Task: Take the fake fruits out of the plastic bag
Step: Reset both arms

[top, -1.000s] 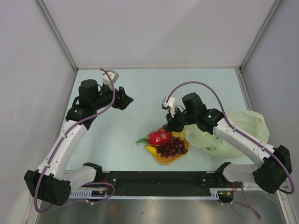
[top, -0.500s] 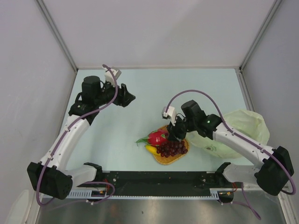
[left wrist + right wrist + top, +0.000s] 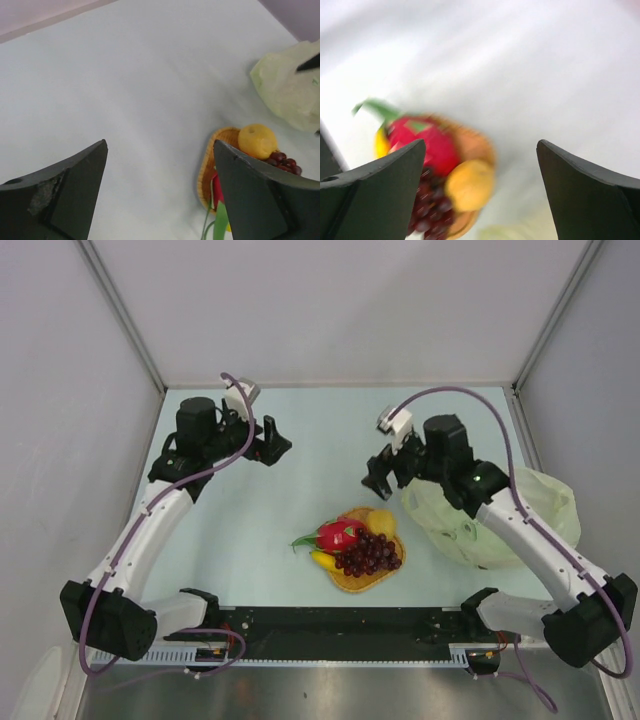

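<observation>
1. Fake fruits (image 3: 357,545) lie heaped on the round orange woven mat (image 3: 349,586), below the right gripper (image 3: 379,476) and on its base-ward side, clear of its fingers. Gathered on one spot outside the bag, they look finished with.
2. By looks: a red-pink dragon fruit (image 3: 340,534) with green tips, a yellow lemon (image 3: 381,521) on the mat's far side, a dark grape bunch (image 3: 372,553) in front, and a banana (image 3: 322,560) peeking out at the edge.
3. To that gripper's outer side the plastic bag (image 3: 500,530) lies pale and crumpled, partly under the forearm. No fruit shape shows in it, though I cannot be sure.
4. The right gripper hovers with fingers spread wide and nothing between them. Its wrist view is blurred.
5. The left gripper (image 3: 272,440) hangs well apart on the other side, equally wide and empty, probably kept out of the way.
</observation>
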You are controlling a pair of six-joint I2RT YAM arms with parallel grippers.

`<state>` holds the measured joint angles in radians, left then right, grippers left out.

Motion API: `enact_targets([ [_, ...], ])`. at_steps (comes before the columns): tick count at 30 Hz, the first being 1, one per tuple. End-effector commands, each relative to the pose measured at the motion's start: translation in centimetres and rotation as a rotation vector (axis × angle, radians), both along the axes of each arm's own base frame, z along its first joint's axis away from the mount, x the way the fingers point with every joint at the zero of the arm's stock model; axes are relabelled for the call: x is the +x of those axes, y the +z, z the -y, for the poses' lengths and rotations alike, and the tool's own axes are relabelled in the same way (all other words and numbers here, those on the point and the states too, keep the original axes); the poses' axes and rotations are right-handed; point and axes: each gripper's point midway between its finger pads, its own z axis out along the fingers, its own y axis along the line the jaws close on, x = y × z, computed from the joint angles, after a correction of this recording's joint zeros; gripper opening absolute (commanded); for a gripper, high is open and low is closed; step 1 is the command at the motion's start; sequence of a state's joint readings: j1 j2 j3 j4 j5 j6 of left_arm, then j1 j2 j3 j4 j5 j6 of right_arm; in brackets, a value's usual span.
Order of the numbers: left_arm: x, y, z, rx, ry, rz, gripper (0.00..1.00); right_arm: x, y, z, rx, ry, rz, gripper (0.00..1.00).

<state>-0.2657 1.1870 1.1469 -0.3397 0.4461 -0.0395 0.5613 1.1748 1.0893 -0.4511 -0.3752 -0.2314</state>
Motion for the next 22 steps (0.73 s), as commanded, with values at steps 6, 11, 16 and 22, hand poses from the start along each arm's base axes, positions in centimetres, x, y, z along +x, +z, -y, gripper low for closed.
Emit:
enact_targets([
  [6,4.2,0.2,-6.8,0.245,0.274,0.109,1.00,5.7,8.4,8.2,0.069,-0.297,0.129,1.00],
  [11,5.2,0.3,-11.5,0.395,0.472,0.154,1.00,9.2,7.7,17.8,0.000,-0.764,0.087,1.00],
  [16,6.0,2.9,-14.5,0.562,0.554,0.246,1.00,7.9,7.7,21.3,-0.189,-0.940,0.152,1.00],
  [22,7.0,3.8,-14.6,0.582,0.555,0.262,1.00,6.7,7.4,19.9,-0.110,-0.939,0.109,1.00],
])
